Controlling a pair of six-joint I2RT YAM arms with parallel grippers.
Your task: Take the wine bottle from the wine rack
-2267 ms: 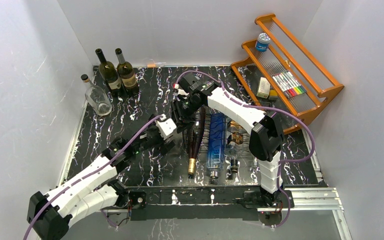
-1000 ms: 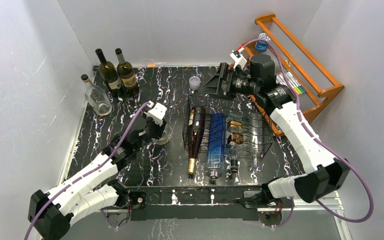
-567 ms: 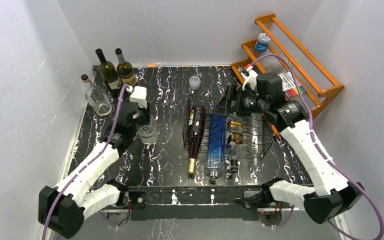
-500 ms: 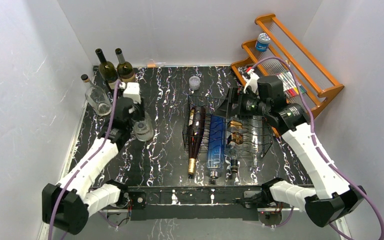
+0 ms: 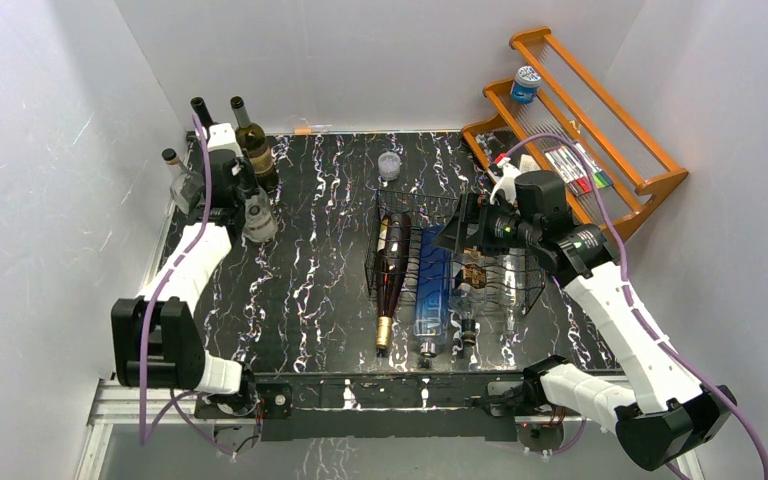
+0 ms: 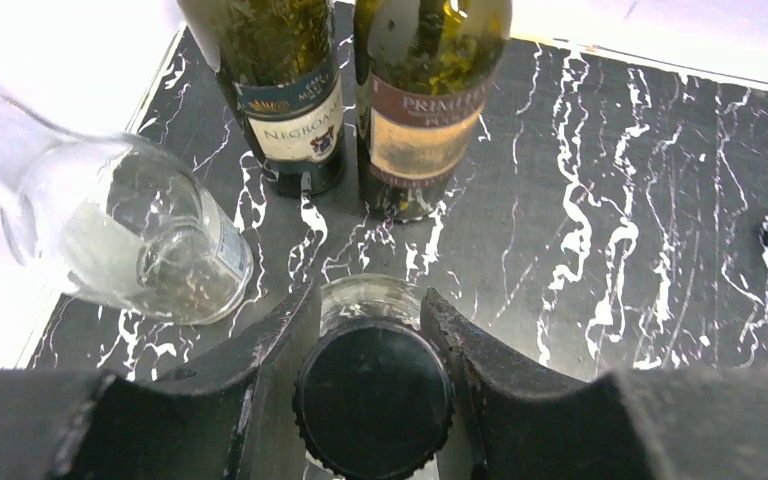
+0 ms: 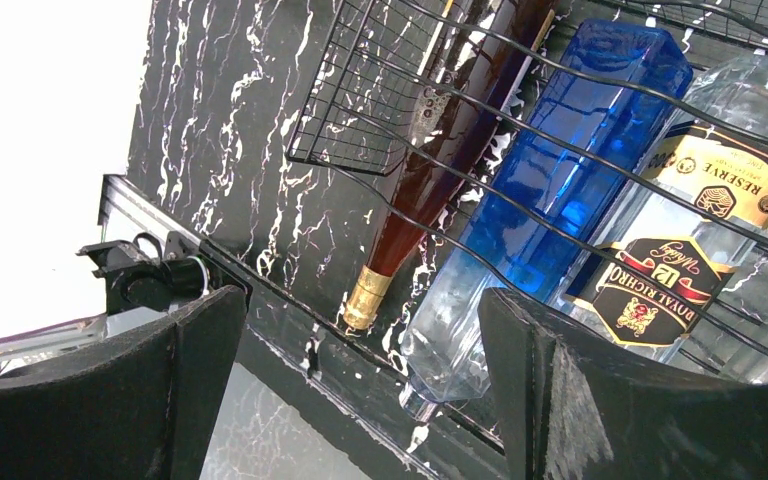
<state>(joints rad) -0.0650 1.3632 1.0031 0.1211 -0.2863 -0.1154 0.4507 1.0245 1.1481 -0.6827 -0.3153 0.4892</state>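
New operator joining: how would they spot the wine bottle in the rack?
Find the black wire wine rack in the middle of the dark marbled table. Its bottles lie side by side, necks toward the arm bases; the wine bottle is in the leftmost cradle, beside the blue bottle. It alone is dark red with a gold foil top; the others are blue or clear.

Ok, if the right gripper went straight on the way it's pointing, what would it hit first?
Likely the wine rack, whose top wires cross ahead of the open right gripper; the dark wine bottle and blue bottle lie just beneath. Depth is unclear.
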